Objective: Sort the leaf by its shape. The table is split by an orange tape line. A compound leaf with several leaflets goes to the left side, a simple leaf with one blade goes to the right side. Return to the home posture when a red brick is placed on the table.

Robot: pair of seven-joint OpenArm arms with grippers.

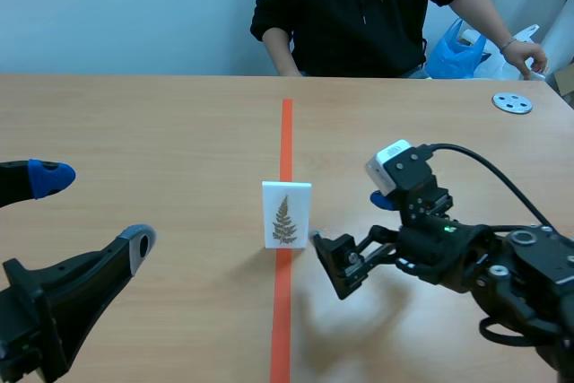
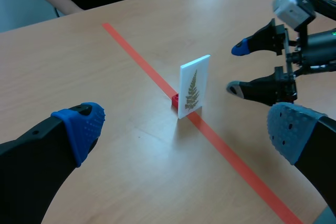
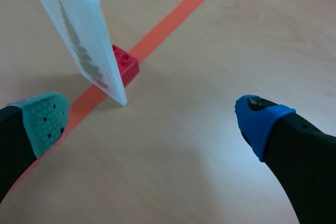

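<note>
Approach step, by the look of it: right jaws wide open and empty, the fern card [image 1: 286,214] upright on the tape line [image 1: 286,127] just ahead of them, propped against a red brick [image 3: 125,64]; left jaws open, well apart from the card; several leaflets, so the next move likely calls for a grip and a carry leftward.

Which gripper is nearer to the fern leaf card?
Right. The right gripper is open just beside the fern leaf card standing on the tape line; the left gripper, also open, is well away on the other side.
</note>
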